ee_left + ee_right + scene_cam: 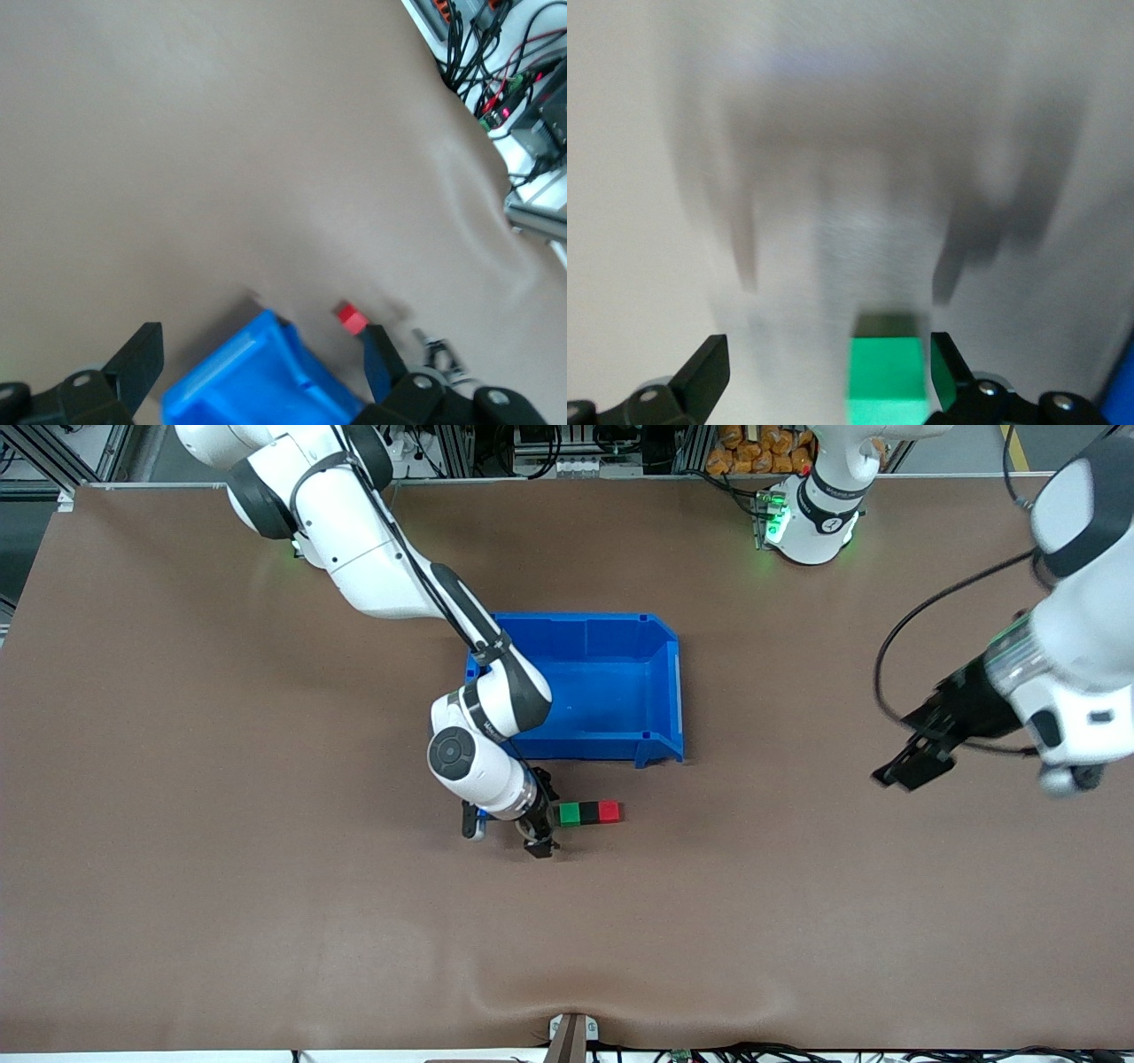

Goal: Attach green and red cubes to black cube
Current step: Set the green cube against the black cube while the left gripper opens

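Note:
The green cube (569,813), the black cube (588,812) and the red cube (609,811) lie in one touching row on the table, nearer to the front camera than the blue bin (585,686). My right gripper (542,817) is low at the green end of the row, open. In the right wrist view the green cube (886,376) sits between the open fingers of my right gripper (826,372), close to one finger (943,367). My left gripper (912,763) is open and empty, raised over the left arm's end of the table. The left wrist view shows my left gripper (260,367) and the red cube (351,317).
The blue bin is open-topped and looks empty; it also shows in the left wrist view (257,381). A clamp (571,1036) sits at the table's front edge. Cables and equipment lie off the table's edge (514,80).

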Motion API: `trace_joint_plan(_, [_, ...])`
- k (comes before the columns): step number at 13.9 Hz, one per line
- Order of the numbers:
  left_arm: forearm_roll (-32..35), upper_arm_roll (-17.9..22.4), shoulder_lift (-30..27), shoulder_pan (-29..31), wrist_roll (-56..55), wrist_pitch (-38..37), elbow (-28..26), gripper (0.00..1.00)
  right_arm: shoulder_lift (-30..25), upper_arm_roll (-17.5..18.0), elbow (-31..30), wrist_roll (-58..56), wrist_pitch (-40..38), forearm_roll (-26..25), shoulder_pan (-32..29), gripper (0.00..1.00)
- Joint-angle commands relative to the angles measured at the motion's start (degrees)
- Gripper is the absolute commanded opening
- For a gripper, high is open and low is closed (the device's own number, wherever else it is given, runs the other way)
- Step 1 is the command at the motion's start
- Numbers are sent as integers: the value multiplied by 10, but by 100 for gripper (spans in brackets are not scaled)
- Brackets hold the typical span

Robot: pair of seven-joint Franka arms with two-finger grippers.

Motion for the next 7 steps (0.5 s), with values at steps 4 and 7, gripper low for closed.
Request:
trace_joint_plan(4, [9, 43, -125, -10, 208, 4, -131, 100, -14, 4, 18, -74, -13, 1, -50, 100])
trace_joint_plan(7, [57, 59, -142, -26, 315, -47, -134, 100, -17, 2, 27, -82, -12, 0, -74, 100])
